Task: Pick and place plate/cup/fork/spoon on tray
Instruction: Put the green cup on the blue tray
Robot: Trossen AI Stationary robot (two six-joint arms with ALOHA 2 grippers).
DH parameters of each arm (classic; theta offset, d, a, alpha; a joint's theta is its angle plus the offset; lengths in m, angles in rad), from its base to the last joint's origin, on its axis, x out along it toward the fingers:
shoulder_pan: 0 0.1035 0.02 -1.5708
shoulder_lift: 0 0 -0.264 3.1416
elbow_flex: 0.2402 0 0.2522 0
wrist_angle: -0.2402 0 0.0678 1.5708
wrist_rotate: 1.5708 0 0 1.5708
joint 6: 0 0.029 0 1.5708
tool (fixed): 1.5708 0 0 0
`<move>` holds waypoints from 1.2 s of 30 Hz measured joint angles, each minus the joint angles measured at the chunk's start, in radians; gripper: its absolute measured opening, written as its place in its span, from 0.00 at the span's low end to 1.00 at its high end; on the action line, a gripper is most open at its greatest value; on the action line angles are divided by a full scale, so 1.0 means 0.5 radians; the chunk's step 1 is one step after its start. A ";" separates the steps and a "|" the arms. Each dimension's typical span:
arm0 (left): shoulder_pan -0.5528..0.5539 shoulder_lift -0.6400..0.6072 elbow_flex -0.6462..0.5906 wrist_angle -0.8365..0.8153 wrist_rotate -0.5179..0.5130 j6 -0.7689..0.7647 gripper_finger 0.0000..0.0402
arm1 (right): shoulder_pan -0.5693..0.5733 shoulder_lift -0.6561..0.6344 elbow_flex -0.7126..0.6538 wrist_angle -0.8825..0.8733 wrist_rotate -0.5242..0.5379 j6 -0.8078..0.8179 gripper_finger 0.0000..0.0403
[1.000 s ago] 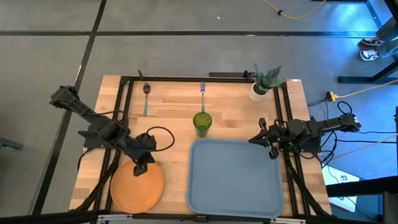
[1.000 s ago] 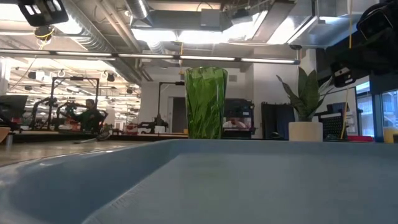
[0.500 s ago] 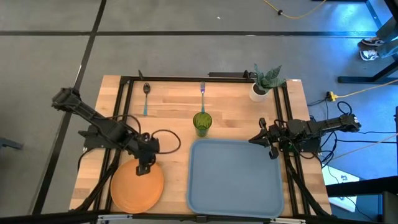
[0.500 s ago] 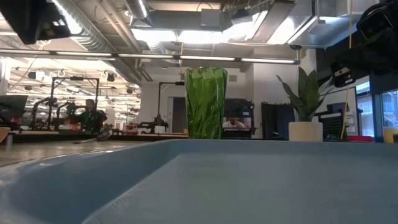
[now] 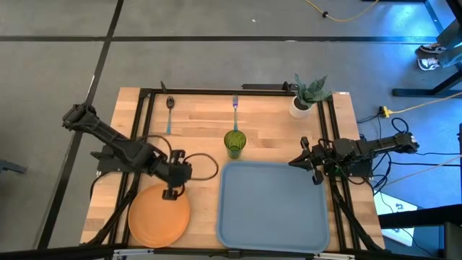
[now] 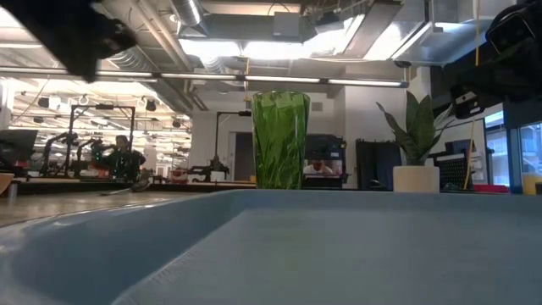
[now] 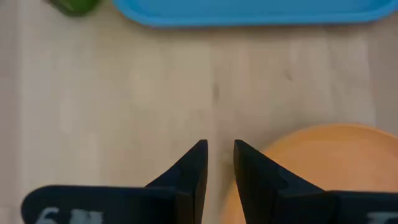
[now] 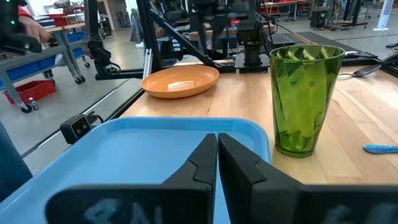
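Left gripper [image 5: 172,193] poised over the far rim of the plate [image 5: 159,215], toward the tray side; fingers [image 7: 193,165] parted by a narrow slot, nothing between them. Right gripper [image 5: 292,162] parked at the tray's right edge, fingers pressed together, empty.

Plate flat on the wood at front left, just beside the tray [image 5: 274,206], not touching. Probably light rigid plastic, smooth and slippery; no handle, so only the raised rim is usable. Suggest a pinch across the rim edge nearest the gripper, one finger inside, one under the lip. Likely to tilt once lifted from one side, so keep it low. Round, so no long axis and no heading to match.

Cup [image 5: 234,142] upright, mouth up, just behind the tray's far rim. Spoon [image 5: 170,112] and fork [image 5: 234,105] near the table's far edge, well apart, both lying front-to-back. Spoon bowl at the far end, handle toward the front. Fork's tine end too small to call.
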 joint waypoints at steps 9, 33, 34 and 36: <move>0.429 0.052 0.375 -0.029 -0.214 0.741 0.17 | 0.000 0.001 -0.001 0.000 0.000 -0.005 0.05; 0.959 0.922 1.256 -0.149 0.430 1.980 0.17 | 0.000 0.001 0.000 0.000 0.000 -0.014 0.05; 0.951 0.940 1.256 -0.152 0.430 1.980 0.17 | 0.000 0.001 0.000 0.000 0.000 -0.014 0.05; 0.946 0.969 1.256 -0.152 0.419 1.985 0.17 | 0.000 0.001 0.000 0.000 0.000 -0.014 0.05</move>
